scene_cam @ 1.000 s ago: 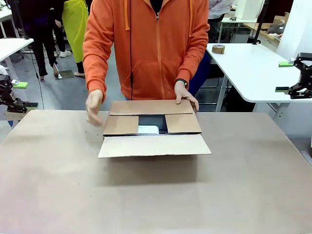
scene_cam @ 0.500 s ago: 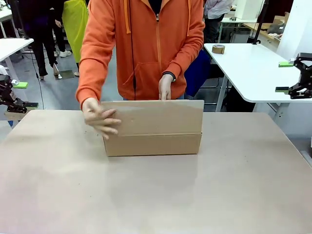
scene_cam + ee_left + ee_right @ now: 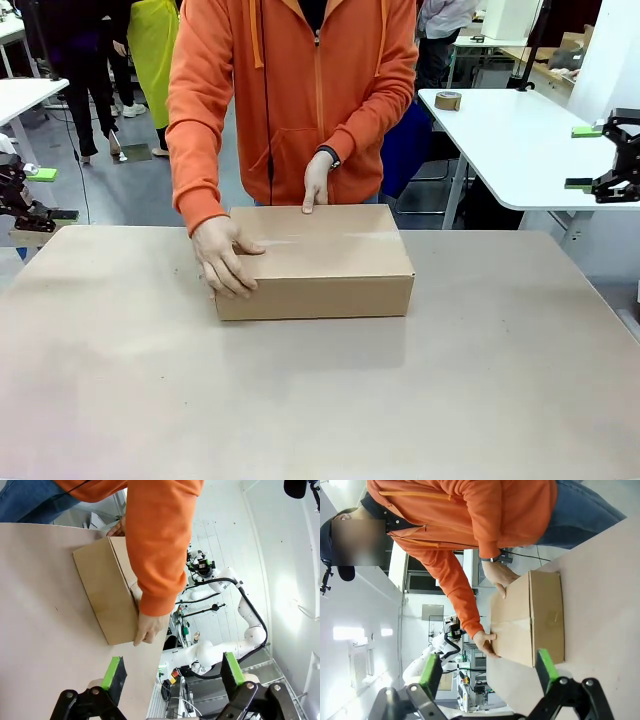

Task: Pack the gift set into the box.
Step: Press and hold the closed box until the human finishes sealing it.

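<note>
- Tan surface point(image 3: 320, 410) carries the box point(image 3: 325, 262), its flaps folded flat, with a person standing just behind the box.
- Closing looks like the step in hand. Next, I judge, the box's top seam needs holding down and sealing.
- The shut flaps hide the contents, so the gift set is presumably inside the box.
- One hand point(image 3: 225, 258) presses the box's top corner, the other hand point(image 3: 316, 185) its far edge.
- Left end effector point(image 3: 172, 672) and right end effector point(image 3: 487, 670) hang spread and empty, well apart from the box.

Plain brown box point(image 3: 330, 262), orange hoodie point(image 3: 300, 100), pale tan table point(image 3: 320, 400), black left pincer point(image 3: 172, 661) with green pads point(image 3: 114, 672)
</note>
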Controlling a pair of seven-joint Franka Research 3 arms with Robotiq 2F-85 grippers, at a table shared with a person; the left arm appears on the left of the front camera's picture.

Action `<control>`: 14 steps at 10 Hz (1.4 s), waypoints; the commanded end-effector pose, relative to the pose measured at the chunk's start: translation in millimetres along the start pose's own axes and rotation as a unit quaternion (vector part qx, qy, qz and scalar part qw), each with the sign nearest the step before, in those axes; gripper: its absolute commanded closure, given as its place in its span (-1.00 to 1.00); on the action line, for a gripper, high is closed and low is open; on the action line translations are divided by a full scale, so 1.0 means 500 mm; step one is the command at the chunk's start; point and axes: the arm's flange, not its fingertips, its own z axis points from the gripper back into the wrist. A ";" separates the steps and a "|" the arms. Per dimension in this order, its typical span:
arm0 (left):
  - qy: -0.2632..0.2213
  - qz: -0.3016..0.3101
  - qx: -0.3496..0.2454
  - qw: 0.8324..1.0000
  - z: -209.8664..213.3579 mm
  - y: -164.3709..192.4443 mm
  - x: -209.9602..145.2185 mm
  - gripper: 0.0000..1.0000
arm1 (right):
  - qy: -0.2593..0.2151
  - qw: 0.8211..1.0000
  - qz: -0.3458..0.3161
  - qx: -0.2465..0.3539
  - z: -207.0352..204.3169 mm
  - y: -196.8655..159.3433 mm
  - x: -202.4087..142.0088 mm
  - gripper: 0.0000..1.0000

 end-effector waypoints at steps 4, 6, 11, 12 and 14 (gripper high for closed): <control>0.004 -0.011 0.008 1.000 -0.001 -0.005 -0.010 -1.00 | 0.005 1.000 0.002 0.001 0.003 0.004 0.001 -1.00; 0.004 -0.011 0.008 1.000 -0.001 -0.005 -0.010 -1.00 | 0.005 1.000 0.002 0.001 0.003 0.004 0.001 -1.00; 0.052 -0.110 0.024 0.992 -0.056 -0.044 -0.005 -1.00 | 0.081 0.993 0.080 0.013 -0.072 0.019 0.009 -1.00; 0.069 -0.204 0.061 0.975 -0.140 -0.084 0.005 -1.00 | 0.169 0.970 0.145 0.100 -0.170 0.037 0.017 -1.00; 0.092 -0.324 0.089 0.937 -0.338 -0.144 -0.018 -1.00 | 0.266 0.929 0.230 0.117 -0.385 0.036 -0.046 -1.00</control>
